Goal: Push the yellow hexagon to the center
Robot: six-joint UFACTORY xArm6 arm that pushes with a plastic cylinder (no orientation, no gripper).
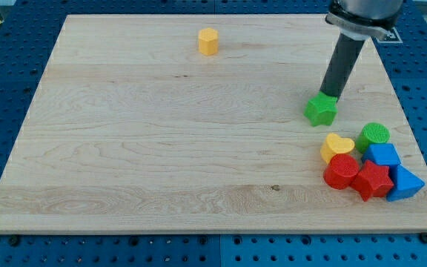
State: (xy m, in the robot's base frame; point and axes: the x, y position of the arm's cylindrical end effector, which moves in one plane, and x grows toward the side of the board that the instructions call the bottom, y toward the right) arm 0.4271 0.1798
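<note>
The yellow hexagon (208,41) stands alone near the view's top, left of the middle of the wooden board (161,148). My tip (328,96) is far to its right, touching the top edge of a green star block (321,110). The dark rod rises from there toward the view's top right.
A cluster of blocks lies at the view's lower right: a yellow heart (336,147), a green cylinder (375,135), a red cylinder (340,170), a red star (371,180), a blue block (383,155) and a blue triangle (405,183). The board's right edge is close to them.
</note>
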